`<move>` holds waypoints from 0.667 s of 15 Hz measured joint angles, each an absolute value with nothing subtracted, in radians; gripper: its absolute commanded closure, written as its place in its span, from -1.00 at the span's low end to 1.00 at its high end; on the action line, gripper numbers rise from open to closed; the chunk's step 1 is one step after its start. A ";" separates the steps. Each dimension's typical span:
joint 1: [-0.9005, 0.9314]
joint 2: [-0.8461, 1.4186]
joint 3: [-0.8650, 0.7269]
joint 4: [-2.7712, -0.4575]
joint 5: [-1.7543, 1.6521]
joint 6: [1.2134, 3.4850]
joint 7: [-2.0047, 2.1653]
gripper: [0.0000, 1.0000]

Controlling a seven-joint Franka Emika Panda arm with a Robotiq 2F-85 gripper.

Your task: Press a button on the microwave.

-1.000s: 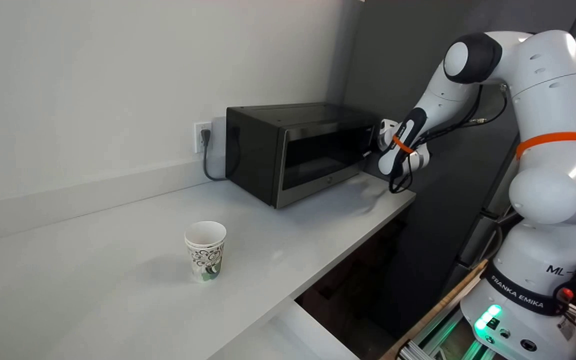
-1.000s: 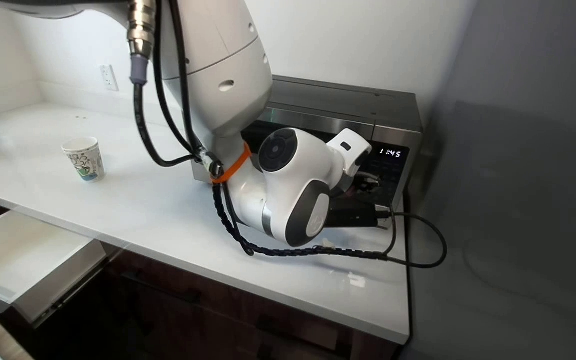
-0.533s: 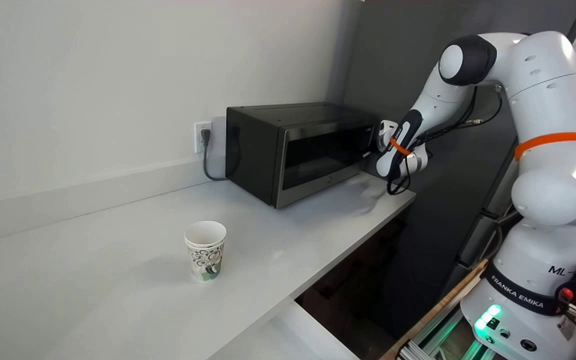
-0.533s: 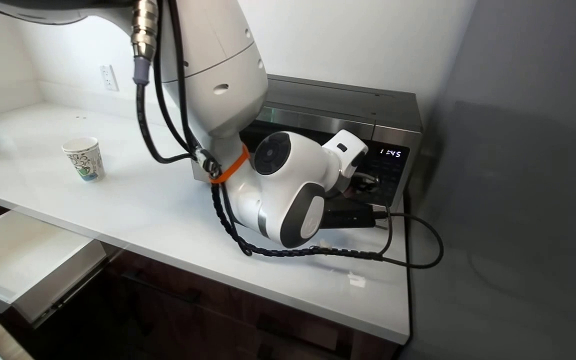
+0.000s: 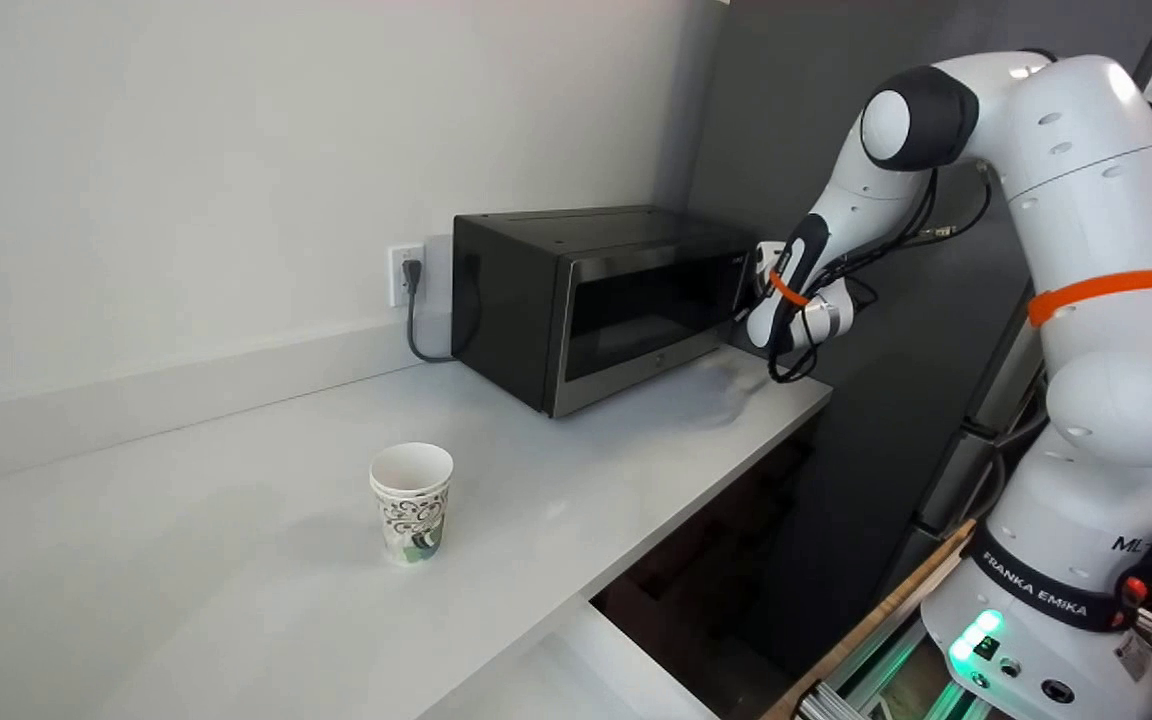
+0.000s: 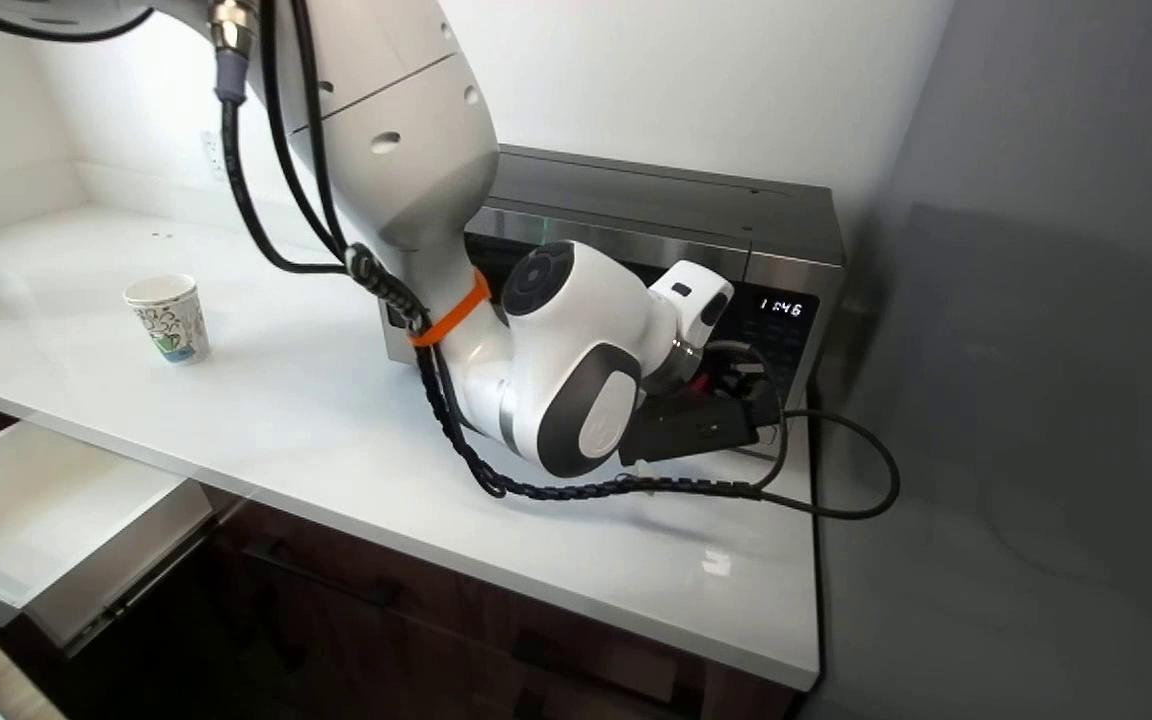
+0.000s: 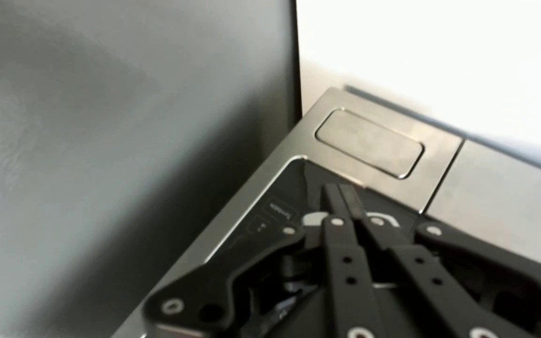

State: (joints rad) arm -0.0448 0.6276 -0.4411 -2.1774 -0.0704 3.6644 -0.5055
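The microwave [image 5: 504, 310] is a dark box on the counter, also in an exterior view [image 6: 676, 195]. Its clock display [image 6: 781, 307] reads 11:46. In the wrist view, which stands upside down, the microwave front [image 7: 496, 197] shows a large rectangular steel button [image 7: 370, 143] at its lower corner and a black keypad [image 7: 277, 210] with a turntable key. My gripper [image 7: 342, 190] is shut and empty, its tips together in front of the keypad, close to the steel button. I cannot tell whether they touch the panel. In both exterior views the fingertips are hidden.
A grey wall-like panel [image 6: 1026, 400] stands close beside the microwave. Paper cups [image 5: 411, 505] stand on the white counter [image 5: 576, 500]. A drawer [image 6: 66, 510] is open below the counter. A cable [image 6: 856, 515] loops from my wrist near the panel.
My arm has shifted slightly, with the forearm moving left in both exterior views. The wrist has tilted a little. The clock has changed from 11:45 to 11:46.
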 measured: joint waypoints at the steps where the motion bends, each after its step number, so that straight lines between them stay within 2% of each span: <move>1: -0.034 0.616 -0.457 -2.189 -0.070 3.623 -0.513 1.00; 8: -0.029 0.386 -0.500 -2.314 -0.204 3.182 -0.526 1.00; 9: -0.023 0.331 -0.504 -2.337 -0.208 3.103 -0.535 0.48; 10: -0.006 0.274 -0.522 -2.359 -0.214 3.017 -0.537 0.44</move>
State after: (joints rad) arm -0.0056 0.2741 -0.5217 -2.3588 -0.2140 3.0167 -0.5368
